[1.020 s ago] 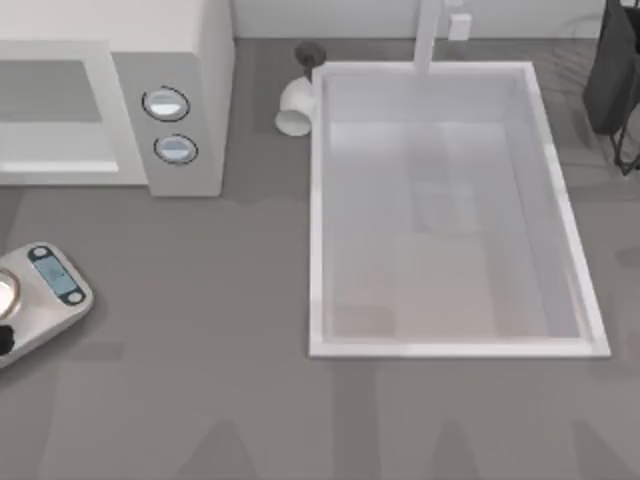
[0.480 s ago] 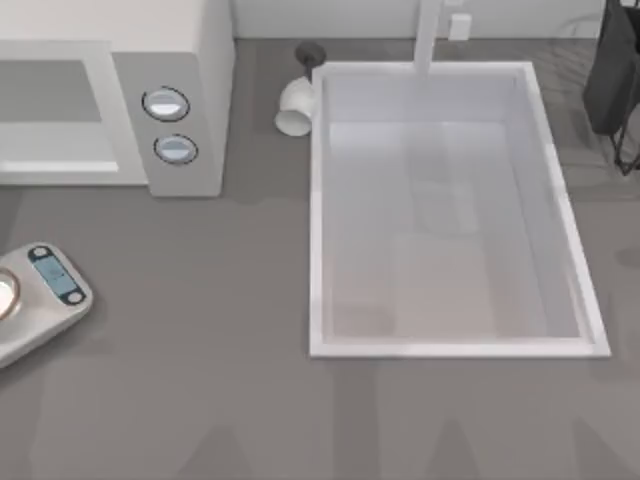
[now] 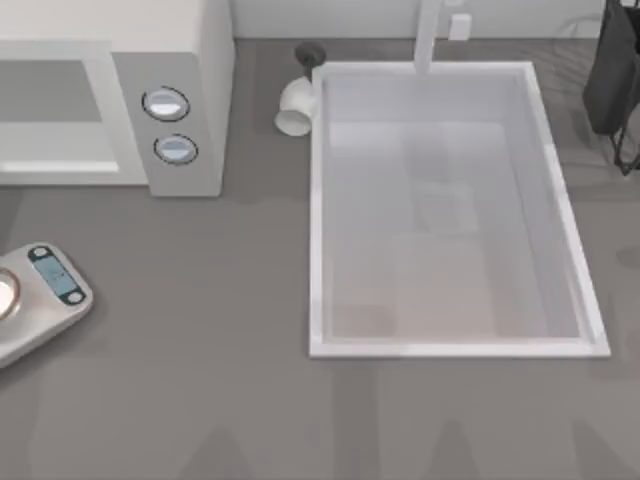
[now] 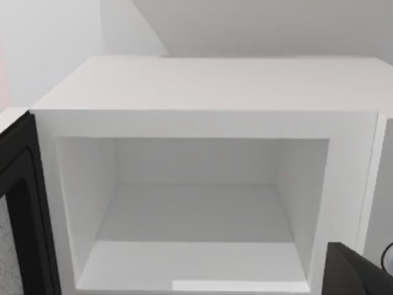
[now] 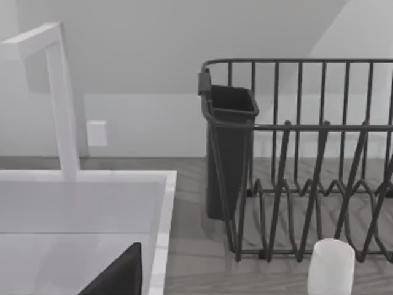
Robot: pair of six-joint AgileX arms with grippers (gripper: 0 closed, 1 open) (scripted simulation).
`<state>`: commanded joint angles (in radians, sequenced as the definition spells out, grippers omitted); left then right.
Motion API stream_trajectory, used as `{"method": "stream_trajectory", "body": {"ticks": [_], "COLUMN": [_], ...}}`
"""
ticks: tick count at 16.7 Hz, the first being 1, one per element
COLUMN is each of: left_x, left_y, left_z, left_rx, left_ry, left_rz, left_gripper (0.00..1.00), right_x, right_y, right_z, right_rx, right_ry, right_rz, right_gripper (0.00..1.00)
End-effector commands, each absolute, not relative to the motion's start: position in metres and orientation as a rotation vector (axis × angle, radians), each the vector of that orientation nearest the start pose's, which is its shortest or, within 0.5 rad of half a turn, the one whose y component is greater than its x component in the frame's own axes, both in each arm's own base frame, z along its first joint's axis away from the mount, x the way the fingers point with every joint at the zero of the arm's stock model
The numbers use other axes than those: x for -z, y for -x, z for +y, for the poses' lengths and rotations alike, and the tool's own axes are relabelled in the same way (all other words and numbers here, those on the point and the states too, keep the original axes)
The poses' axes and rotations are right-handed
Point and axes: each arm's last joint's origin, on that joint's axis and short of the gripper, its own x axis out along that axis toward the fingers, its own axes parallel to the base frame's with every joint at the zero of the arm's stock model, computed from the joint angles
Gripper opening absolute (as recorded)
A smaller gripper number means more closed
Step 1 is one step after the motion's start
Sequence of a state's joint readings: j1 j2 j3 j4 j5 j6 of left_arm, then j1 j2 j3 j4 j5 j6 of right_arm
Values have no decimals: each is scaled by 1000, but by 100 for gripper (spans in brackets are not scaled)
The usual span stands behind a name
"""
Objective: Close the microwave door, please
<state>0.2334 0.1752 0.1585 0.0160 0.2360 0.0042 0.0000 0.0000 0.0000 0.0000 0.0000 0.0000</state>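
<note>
Still open, microwave (image 4: 202, 184) cavity exposed, microwave door (image 4: 18, 209) swung aside.

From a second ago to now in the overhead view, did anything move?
Nothing: a small dark shape at the table's left edge, just below the scale, was there earlier but had already gone out of sight. The microwave, sink, white cup and dish rack stayed put. The left wrist view shows the microwave door open.

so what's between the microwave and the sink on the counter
In the top view, a white cup lying on its side sits between the microwave and the sink, close beside the sink.
</note>
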Motion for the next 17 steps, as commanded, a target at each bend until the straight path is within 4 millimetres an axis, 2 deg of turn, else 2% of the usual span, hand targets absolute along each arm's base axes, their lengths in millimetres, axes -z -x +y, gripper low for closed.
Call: {"method": "stream_trajectory", "body": {"ticks": [9, 14, 17], "left_x": [-199, -200, -213], "left_y": [-92, -92, -93], "left_z": [-4, -4, 1], "left_rx": [2, 2, -24], "left_ry": [-1, -1, -61], "left_rz": [0, 0, 32], "left_gripper": [0, 0, 0], "right_x": [-160, -160, -160], "right_y": [-106, -106, -106], "right_z": [-1, -1, -1], "right_rx": [0, 0, 0], "right_ry": [0, 0, 0], "right_rz": [0, 0, 0], "right_gripper": [100, 100, 100]}}
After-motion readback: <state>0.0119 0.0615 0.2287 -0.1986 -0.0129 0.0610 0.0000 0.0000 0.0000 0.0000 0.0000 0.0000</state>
